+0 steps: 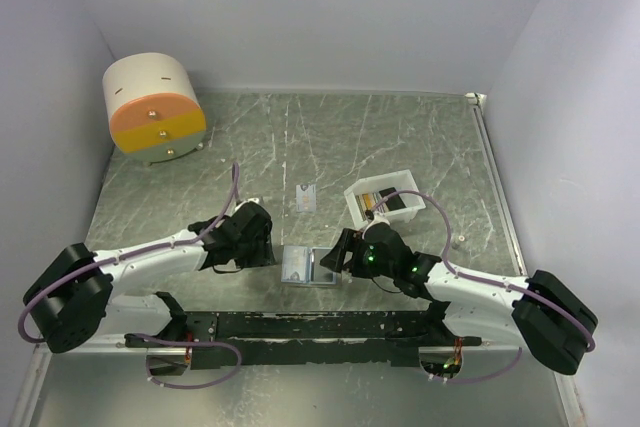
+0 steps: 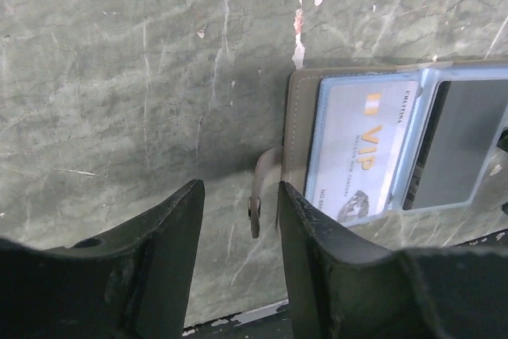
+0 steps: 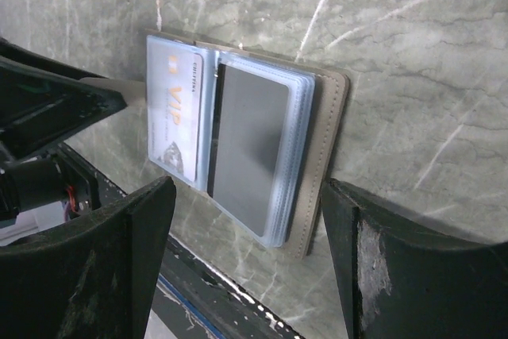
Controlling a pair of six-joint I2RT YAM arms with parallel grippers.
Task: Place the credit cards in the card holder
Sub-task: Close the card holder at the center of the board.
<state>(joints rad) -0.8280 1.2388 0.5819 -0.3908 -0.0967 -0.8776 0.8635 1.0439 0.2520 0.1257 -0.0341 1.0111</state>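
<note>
taupe wallet (image 3: 329,117) lies open on scratched marbled tabletop (image 2: 119,77), glossy sleeves (image 3: 295,117) holding a pale vip card (image 2: 357,148) and a dark card (image 3: 250,148); left claw (image 2: 240,196) apart astride its tab (image 2: 262,188), right claw (image 3: 248,192) apart.

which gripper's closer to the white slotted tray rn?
Right. The right gripper sits just near-side of the white slotted tray, at the card holder's right edge. The left gripper is across the card holder, at its left edge by the snap tab, farther off.
</note>
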